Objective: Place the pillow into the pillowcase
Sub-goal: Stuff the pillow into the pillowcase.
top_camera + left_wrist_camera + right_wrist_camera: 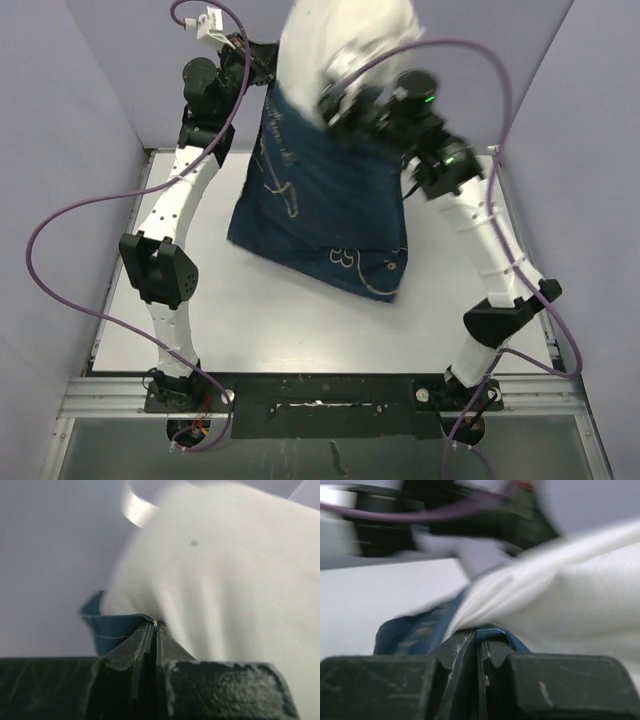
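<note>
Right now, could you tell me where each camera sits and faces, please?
Top external: above, behind the bases, facing down at the table; both arms show.
Left wrist: on that wrist, facing along the left gripper, shut on the pillowcase.
Right wrist: likewise, along the right gripper, shut on it too.
Shared: all show the pillow.

Navy whale-print pillowcase (320, 200) aloft, mouth uppermost, with the lumpy white pillow (345, 40) partly inside, half out the top.

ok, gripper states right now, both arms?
Left gripper: closed, pinching the pillowcase rim.
Right gripper: closed, pinching the pillowcase rim too.
</note>
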`<state>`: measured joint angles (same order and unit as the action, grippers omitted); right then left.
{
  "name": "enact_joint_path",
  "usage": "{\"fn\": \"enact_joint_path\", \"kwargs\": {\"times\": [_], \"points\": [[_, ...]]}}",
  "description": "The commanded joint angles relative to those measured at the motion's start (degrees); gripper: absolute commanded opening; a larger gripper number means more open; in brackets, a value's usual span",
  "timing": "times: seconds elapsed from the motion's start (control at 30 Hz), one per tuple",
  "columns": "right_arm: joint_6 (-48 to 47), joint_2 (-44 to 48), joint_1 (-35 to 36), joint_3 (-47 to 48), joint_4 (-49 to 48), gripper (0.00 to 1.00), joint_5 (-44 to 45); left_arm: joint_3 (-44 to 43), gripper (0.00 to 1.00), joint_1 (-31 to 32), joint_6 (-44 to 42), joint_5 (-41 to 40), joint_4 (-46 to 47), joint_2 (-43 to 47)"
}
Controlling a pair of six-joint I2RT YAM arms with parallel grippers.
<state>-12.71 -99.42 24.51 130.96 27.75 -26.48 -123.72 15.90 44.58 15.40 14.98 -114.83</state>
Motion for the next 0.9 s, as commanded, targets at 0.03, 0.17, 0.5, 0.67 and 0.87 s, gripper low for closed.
{"fn": "enact_joint_path", "kwargs": {"times": [0.03,0.17,0.5,0.67,0.87], "points": [[-9.4,6.5,8.8,-1.1,-2.7,0.0,-5.0,0.5,0.0,0.1,0.8,0.3,6.3,6.8],[4.2,-4.7,-16.2,13.6,-7.1,0.0,-4.5,5.7,0.0,-1.0,1.0,-1.0,8.5,10.6],[-8.1,0.7,-8.6,7.3,-6.2,0.0,-2.8,7.4,0.0,-1.4,2.2,-0.4,13.4,11.4],[-6.6,1.9,-3.6,8.9,-3.8,0.0,-4.8,8.7,0.0,-1.3,4.3,-0.5,17.8,10.3],[-21.3,6.0,5.7,3.7,-5.3,0.0,-2.0,9.7,0.0,-1.5,3.9,1.2,20.1,10.4]]}}
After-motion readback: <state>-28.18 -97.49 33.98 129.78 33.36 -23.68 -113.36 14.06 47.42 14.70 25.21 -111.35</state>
